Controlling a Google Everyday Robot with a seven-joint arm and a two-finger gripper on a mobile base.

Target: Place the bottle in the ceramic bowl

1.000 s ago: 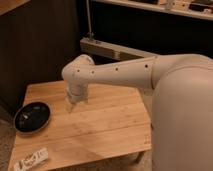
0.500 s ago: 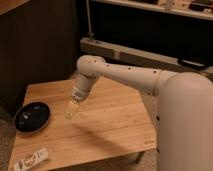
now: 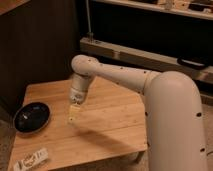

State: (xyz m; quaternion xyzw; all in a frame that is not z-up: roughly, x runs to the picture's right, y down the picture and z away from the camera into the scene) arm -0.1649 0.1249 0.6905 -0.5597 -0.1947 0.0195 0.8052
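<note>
End effector (image 3: 73, 114) well above table (image 3: 116, 126), bottle (image 3: 32, 159) well apart

Legible text: none anywhere in view.
Bottle (image 3: 32, 159) label: dark printed marks on a white body, too small to read; lies at the front-left corner of the counter (image 3: 117, 122).
Gripper (image 3: 73, 115): well above the counter's middle, right of the ceramic bowl (image 3: 31, 116); no readable text.
</note>
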